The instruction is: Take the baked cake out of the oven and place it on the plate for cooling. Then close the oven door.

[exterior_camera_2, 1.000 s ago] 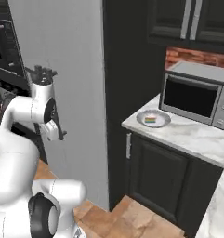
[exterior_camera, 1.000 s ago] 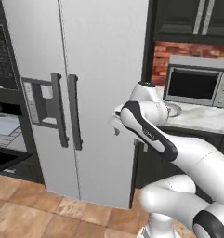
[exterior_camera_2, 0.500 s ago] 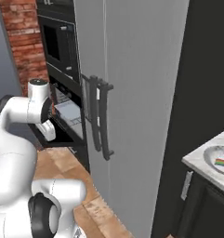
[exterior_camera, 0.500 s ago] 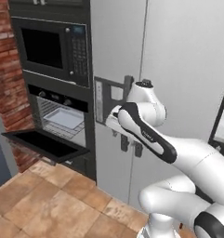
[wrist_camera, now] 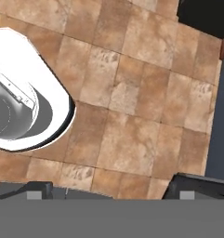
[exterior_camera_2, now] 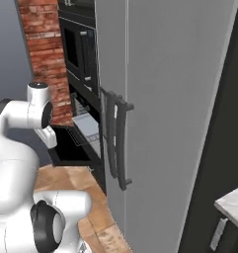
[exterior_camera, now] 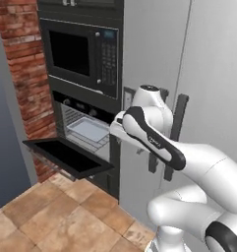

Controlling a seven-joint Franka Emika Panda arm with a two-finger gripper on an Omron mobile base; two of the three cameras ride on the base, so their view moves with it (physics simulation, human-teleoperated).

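Oven door [exterior_camera: 68, 156] is hanging wide open just past my spread, empty claw [wrist_camera: 104, 190] pointing at the floor tiles [wrist_camera: 132, 116], oven [exterior_camera: 85, 133] rack behind it, black microwave [exterior_camera: 83, 56] up above.

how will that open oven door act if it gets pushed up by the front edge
The oven door looks like a stiff, flat panel hanging level, so it would probably swing up as one piece on its hinge. Its glossy black face may be slippery; the edge seems safer.
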